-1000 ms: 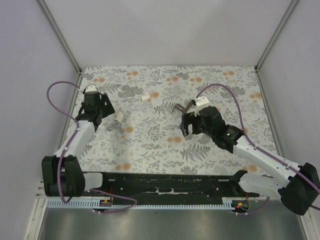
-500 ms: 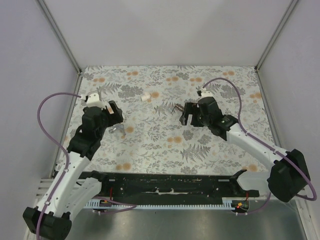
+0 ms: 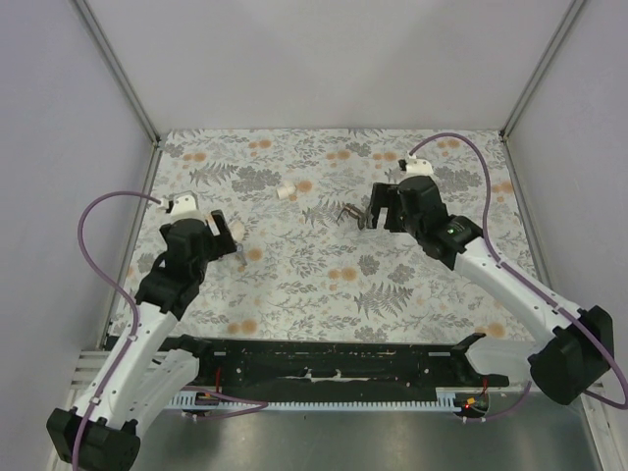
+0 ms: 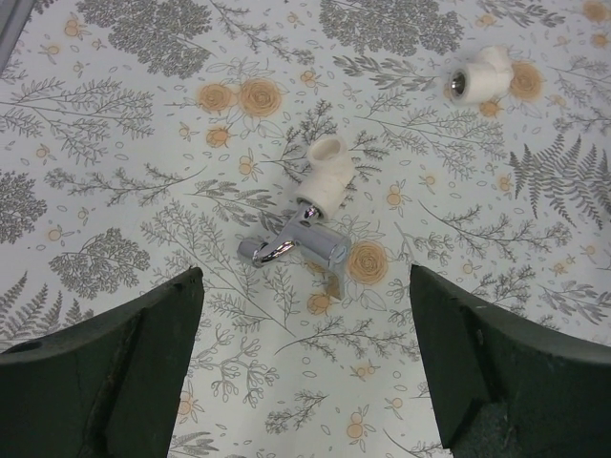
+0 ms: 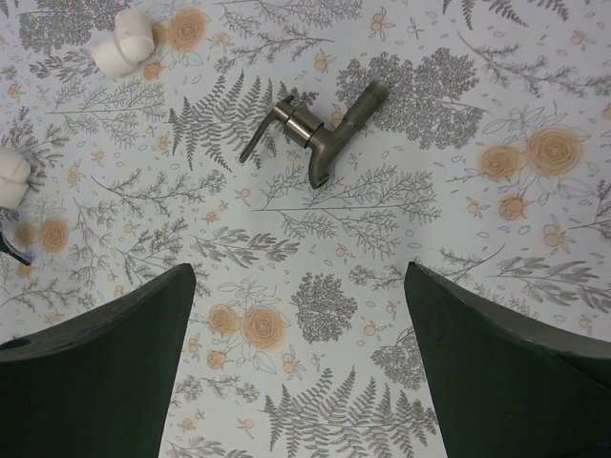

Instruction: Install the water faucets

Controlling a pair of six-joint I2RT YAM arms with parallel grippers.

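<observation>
1. The left pincer (image 4: 304,283) hangs over the floral worktop (image 3: 294,285), jaws spread wide and holding nothing.
2. Just beyond its tips the chrome faucet (image 4: 304,243) lies on its side. One end touches the mouth of a white elbow fitting (image 4: 325,176); I can't tell whether it is threaded in.
3. The right pincer (image 5: 298,272) is likewise gaping and empty. A grey faucet (image 5: 315,129) lies loose ahead of it, apart from any fitting.
4. A second white fitting (image 4: 482,74) sits farther back, well apart.
5. This looks like the withdrawing step. Next, I'd judge, each pincer will lift and pull back from a faucet's body, which is a small, slippery target.
</observation>
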